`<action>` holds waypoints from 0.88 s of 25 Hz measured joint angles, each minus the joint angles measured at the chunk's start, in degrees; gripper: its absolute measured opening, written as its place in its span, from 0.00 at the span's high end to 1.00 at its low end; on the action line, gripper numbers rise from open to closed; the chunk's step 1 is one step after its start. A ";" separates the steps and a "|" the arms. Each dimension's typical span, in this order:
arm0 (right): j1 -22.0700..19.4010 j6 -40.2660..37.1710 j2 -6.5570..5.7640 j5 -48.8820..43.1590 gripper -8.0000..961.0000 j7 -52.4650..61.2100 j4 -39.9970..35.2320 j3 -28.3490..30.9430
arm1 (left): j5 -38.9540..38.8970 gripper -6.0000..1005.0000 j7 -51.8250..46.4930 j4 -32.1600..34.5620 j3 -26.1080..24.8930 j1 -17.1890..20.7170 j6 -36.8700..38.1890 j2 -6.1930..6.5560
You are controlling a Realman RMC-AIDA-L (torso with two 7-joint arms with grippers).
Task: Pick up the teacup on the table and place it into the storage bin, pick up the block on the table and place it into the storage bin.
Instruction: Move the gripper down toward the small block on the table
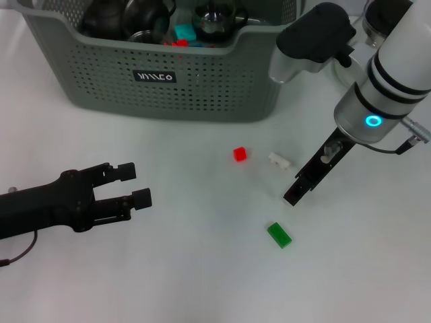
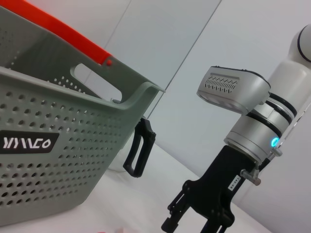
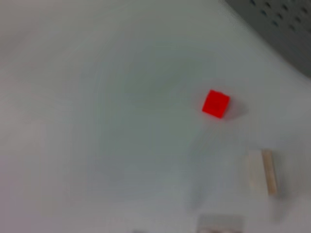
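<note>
Left gripper [image 1: 138, 185] hovers over the table, open and empty (right gripper [image 1: 294, 194], grip unclear, angles tableward).

The storage bin [image 1: 168, 84] is set at the back of the counter [image 1: 202, 282]. Three blocks are spread before it: one [image 1: 240, 154] nearest, another [image 1: 279, 161] just right, the third [image 1: 279, 235] farther forward.

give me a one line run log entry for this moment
left gripper: open, low over table, idle | right gripper: above table near white block | red block, green block: on table | storage bin: behind
</note>
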 joint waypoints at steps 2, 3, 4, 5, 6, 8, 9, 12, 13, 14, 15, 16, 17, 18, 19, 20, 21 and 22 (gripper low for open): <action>0.05 -0.34 0.01 0.00 0.28 0.91 -0.22 0.16 | 0.05 0.19 0.00 0.00 0.00 -0.04 -0.11 0.02; 0.06 -0.47 0.03 0.01 0.28 1.31 -0.33 0.19 | 0.09 0.19 0.00 0.00 0.00 -0.06 -0.22 0.02; 0.08 -0.52 0.06 0.01 0.28 1.73 -0.34 0.12 | 0.11 0.19 0.00 0.00 0.01 -0.06 -0.40 0.02; 0.12 -0.53 0.09 0.01 0.28 2.04 -0.34 0.00 | 0.14 0.19 0.00 0.00 0.00 -0.07 -0.59 0.03; 0.17 -0.53 0.14 0.01 0.28 2.36 -0.26 -0.18 | 0.16 0.19 0.01 0.00 0.01 -0.07 -0.73 0.04; 0.24 -0.21 0.23 0.00 0.29 2.63 0.03 -0.40 | 0.18 0.19 0.09 0.00 0.01 -0.08 -0.87 0.04; 0.24 -0.02 0.25 0.00 0.29 2.69 0.07 -0.45 | 0.18 0.19 0.12 0.00 0.01 -0.08 -0.88 0.05; 0.25 0.55 0.36 -0.02 0.29 2.85 0.14 -0.74 | 0.14 0.19 0.16 0.00 0.01 -0.05 -0.91 0.05; 0.21 0.72 0.37 -0.01 0.30 2.89 0.14 -1.03 | 0.09 0.19 0.19 0.00 0.01 -0.01 -0.91 0.05; 0.15 0.98 0.37 -0.01 0.30 2.93 0.15 -1.47 | 0.02 0.19 0.25 0.00 0.02 0.08 -0.91 0.05; 0.08 1.41 0.39 -0.01 0.30 2.94 0.15 -2.09 | 0.00 0.19 0.30 0.00 0.02 0.13 -0.93 0.04; 0.00 1.85 0.41 0.00 0.30 2.94 0.16 -2.79 | -0.01 0.19 0.32 0.01 0.01 0.16 -0.95 0.02; -0.03 2.28 0.45 0.05 0.30 2.96 0.16 -3.39 | -0.01 0.19 0.34 0.00 0.02 0.18 -0.98 0.00; -0.05 2.58 0.49 0.12 0.30 3.06 0.16 -3.92 | -0.01 0.19 0.34 0.00 0.01 0.18 -1.00 0.00; -0.05 2.95 0.52 0.21 0.31 3.25 0.16 -4.46 | -0.02 0.19 0.33 0.00 0.01 0.18 -1.01 -0.01; -0.06 3.29 0.55 0.22 0.31 3.62 0.16 -5.10 | -0.02 0.19 0.30 0.01 0.01 0.18 -1.01 -0.01; -0.06 3.69 0.55 0.23 0.31 4.03 0.21 -5.73 | -0.04 0.19 0.28 0.00 0.01 0.18 -1.01 -0.02; -0.07 4.03 0.55 0.23 0.31 4.42 0.33 -6.38 | -0.05 0.19 0.26 0.00 0.01 0.18 -1.01 -0.02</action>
